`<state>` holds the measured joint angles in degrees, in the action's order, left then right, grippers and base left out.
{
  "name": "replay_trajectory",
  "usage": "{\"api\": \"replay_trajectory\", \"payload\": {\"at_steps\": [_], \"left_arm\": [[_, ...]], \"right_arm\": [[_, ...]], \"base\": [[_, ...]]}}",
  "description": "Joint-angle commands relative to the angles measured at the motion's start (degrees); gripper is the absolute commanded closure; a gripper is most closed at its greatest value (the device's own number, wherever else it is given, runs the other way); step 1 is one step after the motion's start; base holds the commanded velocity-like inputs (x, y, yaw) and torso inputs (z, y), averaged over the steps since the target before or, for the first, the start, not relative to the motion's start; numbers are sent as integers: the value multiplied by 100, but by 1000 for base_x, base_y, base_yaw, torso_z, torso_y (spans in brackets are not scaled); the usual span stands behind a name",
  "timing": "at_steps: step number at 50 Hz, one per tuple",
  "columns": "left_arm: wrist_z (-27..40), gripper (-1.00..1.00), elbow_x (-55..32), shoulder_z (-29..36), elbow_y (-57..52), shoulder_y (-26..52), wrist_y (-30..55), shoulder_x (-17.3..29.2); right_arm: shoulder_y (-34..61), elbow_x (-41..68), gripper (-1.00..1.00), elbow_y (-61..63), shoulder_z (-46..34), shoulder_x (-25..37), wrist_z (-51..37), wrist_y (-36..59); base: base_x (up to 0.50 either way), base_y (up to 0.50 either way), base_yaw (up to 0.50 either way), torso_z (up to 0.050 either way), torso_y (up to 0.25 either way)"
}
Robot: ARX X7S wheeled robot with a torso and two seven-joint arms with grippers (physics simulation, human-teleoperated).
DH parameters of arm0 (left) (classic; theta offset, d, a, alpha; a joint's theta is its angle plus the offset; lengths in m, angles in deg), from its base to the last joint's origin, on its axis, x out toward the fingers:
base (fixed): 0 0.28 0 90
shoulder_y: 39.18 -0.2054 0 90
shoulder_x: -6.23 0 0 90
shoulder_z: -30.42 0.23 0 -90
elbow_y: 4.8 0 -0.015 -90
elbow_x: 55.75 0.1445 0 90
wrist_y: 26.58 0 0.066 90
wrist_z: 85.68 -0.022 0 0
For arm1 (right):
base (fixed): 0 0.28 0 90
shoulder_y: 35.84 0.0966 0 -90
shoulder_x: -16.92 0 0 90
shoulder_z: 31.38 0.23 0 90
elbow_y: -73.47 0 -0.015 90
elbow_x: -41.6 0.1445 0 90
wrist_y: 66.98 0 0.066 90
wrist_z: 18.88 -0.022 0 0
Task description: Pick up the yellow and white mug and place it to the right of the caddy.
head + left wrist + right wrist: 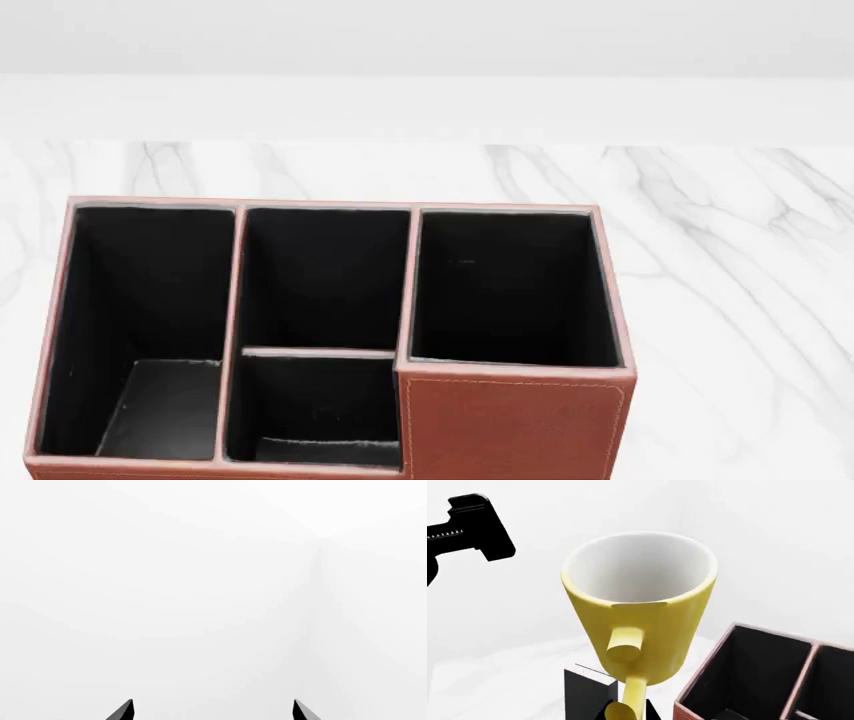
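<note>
While the caddy [334, 340] fills the near left of the marble bench [721, 260], bare marble runs from its right wall to the bench's right and far edges. The right wrist view shows the yellow and white mug [640, 605] raised, tilted, beside the caddy's rim; whether the right fingers grip it, I cannot tell. Left fingers [303, 711] stand parted, holding nothing.

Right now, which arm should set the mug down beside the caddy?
The right. Its wrist view shows the yellow and white mug close in front of that camera, with the caddy alongside. The left gripper is open, facing only blank white.
</note>
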<state>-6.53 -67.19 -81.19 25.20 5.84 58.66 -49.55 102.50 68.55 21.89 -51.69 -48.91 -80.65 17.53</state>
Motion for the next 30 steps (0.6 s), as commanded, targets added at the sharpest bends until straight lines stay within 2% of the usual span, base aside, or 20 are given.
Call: {"api": "replay_trajectory", "payload": {"at_steps": [1, 10, 30], "left_arm": [[-48, -100, 2, -20, 0, 0, 1, -39], [228, -100, -20, 97, 0, 0, 60, 251], [770, -100, -73, 329, 0, 0, 135, 804]], "right_arm": [[161, -177, 100, 306, 318, 321, -151, -165], [283, -67, 100, 381, 632, 704, -291, -403], [313, -98, 100, 486, 1057, 1118, -494, -837]], "base": [[0, 0, 0, 0, 0], [0, 0, 0, 0, 0], [0, 0, 0, 0, 1]]}}
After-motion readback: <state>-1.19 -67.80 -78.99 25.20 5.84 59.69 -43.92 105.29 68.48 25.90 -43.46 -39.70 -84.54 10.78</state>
